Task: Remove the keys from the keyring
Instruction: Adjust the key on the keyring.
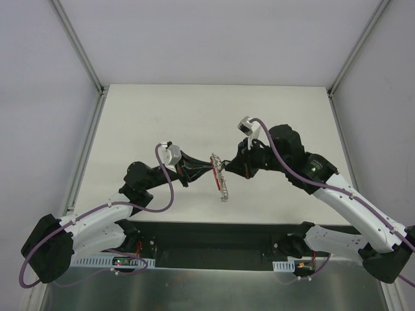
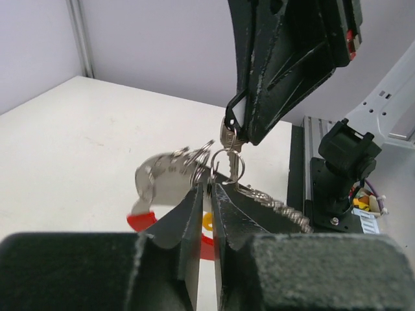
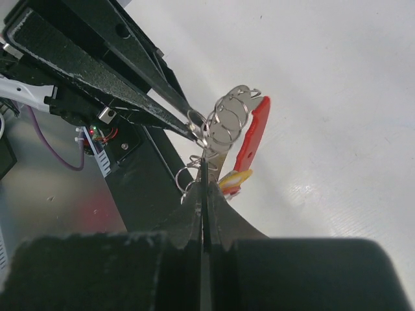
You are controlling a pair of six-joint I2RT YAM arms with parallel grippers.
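Bench surface: white matte tabletop [image 1: 168,116], bare across its far half. Plain pale grey walls [image 1: 214,39] close it in at the back and on both sides. Aluminium frame posts stand at the two far corners, left post [image 1: 78,45] and right post [image 1: 363,45] (both run diagonally in the overhead view). A black strip [image 1: 214,243] spans the near table edge, with brushed grey metal [image 1: 214,295] in front of it. Two short white slotted cable ducts lie where strip meets metal: left duct [image 1: 97,261], right duct [image 1: 283,266].
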